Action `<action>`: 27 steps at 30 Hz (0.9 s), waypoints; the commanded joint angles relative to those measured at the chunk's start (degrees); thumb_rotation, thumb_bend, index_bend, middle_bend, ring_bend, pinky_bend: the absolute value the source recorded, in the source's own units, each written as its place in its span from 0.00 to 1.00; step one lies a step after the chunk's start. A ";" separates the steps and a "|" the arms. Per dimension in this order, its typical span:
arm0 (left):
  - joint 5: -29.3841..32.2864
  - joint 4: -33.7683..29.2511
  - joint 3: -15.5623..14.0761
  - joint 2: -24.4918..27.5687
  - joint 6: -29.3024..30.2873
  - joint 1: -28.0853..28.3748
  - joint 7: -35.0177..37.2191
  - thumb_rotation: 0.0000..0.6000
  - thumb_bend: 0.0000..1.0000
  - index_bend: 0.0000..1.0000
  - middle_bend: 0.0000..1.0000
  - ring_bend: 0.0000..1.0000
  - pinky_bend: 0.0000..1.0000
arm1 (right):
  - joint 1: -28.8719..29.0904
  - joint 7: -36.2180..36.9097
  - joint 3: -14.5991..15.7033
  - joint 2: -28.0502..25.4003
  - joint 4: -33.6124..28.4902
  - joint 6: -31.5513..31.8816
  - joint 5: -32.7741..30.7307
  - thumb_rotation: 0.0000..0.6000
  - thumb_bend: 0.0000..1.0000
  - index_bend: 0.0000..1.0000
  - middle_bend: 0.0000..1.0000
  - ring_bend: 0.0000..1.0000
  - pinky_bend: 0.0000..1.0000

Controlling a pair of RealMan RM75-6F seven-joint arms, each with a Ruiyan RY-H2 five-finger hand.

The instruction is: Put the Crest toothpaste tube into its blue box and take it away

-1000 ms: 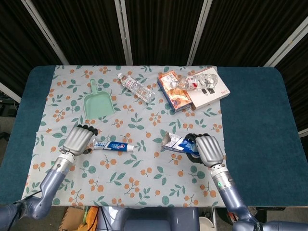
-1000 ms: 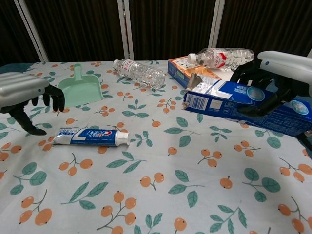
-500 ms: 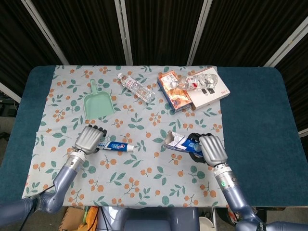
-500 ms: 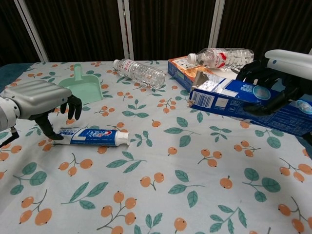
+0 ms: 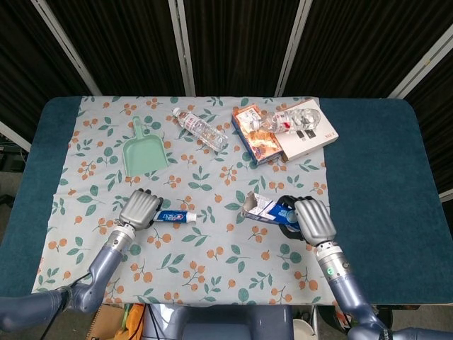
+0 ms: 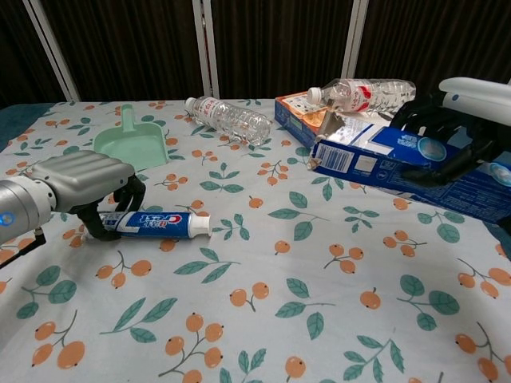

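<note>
The Crest toothpaste tube (image 5: pixel 175 216) (image 6: pixel 156 224) lies flat on the flowered cloth, cap pointing right. My left hand (image 5: pixel 140 209) (image 6: pixel 80 185) grips the tube's flat tail, thumb in front and fingers behind it. My right hand (image 5: pixel 313 219) (image 6: pixel 459 120) holds the blue box (image 5: pixel 263 209) (image 6: pixel 383 152) off the cloth. The box's open end with its flaps faces left, toward the tube, a good gap away.
At the back lie a green dustpan (image 5: pixel 144 151), a clear water bottle (image 5: pixel 201 129), an orange-and-blue carton (image 5: pixel 255 136) and a white-red box (image 5: pixel 304 134) with a second bottle (image 5: pixel 294 117) on it. Bare dark table flanks the cloth.
My left hand has moved right from beside the tube to grip its tail. My right hand has shifted the blue box slightly right and up. The tube has not moved.
</note>
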State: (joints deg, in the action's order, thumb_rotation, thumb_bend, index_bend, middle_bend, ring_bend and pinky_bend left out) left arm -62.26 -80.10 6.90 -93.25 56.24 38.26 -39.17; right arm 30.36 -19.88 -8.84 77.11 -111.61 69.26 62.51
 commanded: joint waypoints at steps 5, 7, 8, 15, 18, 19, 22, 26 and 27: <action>-10.88 0.54 -0.38 2.57 6.00 -0.20 8.10 1.00 0.46 0.73 0.77 0.71 0.71 | -1.12 1.60 -0.06 -1.13 -1.29 0.91 1.00 1.00 0.34 0.44 0.52 0.47 0.38; -12.97 -0.22 0.33 4.17 7.06 0.22 9.91 1.00 0.46 0.73 0.77 0.71 0.71 | -1.47 2.06 -0.01 -1.47 -1.96 1.18 1.39 1.00 0.34 0.44 0.52 0.47 0.38; -14.16 -0.94 1.01 5.29 7.63 0.64 11.07 1.00 0.46 0.73 0.77 0.71 0.71 | -1.68 2.23 0.08 -1.67 -2.44 1.34 1.68 1.00 0.34 0.44 0.52 0.47 0.38; -22.82 -5.87 3.93 13.94 7.72 4.91 17.93 1.00 0.46 0.73 0.77 0.71 0.71 | -2.43 1.17 0.37 -1.67 -4.44 2.83 3.04 1.00 0.34 0.44 0.52 0.47 0.38; -26.47 -7.79 4.53 17.78 6.96 6.92 21.49 1.00 0.46 0.73 0.77 0.71 0.71 | -2.54 0.34 0.21 -1.31 -5.35 3.34 2.75 1.00 0.34 0.44 0.52 0.47 0.38; -27.38 -8.29 4.57 18.85 6.63 7.44 22.31 1.00 0.46 0.73 0.77 0.71 0.71 | -2.60 0.18 0.17 -1.18 -5.67 3.52 2.72 1.00 0.34 0.44 0.52 0.47 0.38; -29.48 -9.67 4.69 21.54 5.60 8.92 23.49 1.00 0.46 0.73 0.77 0.71 0.71 | -2.69 -0.67 -0.03 -0.95 -6.96 4.07 2.41 1.00 0.34 0.44 0.52 0.47 0.38; -29.84 -11.16 4.95 22.76 4.73 9.86 22.81 1.00 0.46 0.73 0.77 0.71 0.71 | -2.73 -1.53 -0.17 -0.98 -8.21 4.47 2.29 1.00 0.34 0.44 0.51 0.47 0.38; -29.74 -11.60 5.07 22.92 4.51 10.09 22.53 1.00 0.46 0.73 0.77 0.71 0.71 | -2.75 -1.75 -0.21 -1.00 -8.55 4.60 2.29 1.00 0.34 0.44 0.51 0.47 0.38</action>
State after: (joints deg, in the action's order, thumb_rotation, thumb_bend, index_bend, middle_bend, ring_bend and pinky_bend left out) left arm -92.06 -91.36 11.81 -70.54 61.01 48.09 -16.41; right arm 27.64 -21.43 -8.99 76.13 -119.93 73.72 64.83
